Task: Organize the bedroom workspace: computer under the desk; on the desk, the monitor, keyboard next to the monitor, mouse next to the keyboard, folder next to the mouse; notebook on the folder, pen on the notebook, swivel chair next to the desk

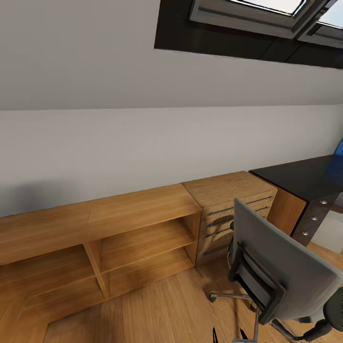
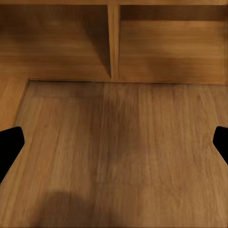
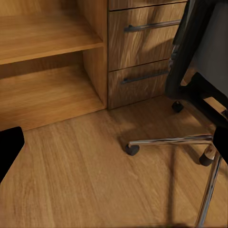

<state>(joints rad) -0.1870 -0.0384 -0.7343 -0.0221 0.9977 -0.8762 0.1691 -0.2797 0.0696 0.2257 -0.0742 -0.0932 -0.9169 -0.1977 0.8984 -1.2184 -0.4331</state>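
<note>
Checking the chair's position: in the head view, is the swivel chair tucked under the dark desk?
No, the swivel chair stands on the floor before the wooden drawer unit, beside the dark desk.

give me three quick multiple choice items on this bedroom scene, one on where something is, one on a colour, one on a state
1. The swivel chair stands in front of:
A. the wooden drawer unit
B. the window
C. the far end of the open shelf unit

2. The dark desk top is:
A. white
B. black
C. red

3. The left gripper is:
A. shut on a pen
B. shut on a folder
C. open

Answers:
1 A, the chair back overlaps the drawers in the head view.
2 B, its surface reads black.
3 C, its fingers sit far apart over bare wooden floor.
</note>
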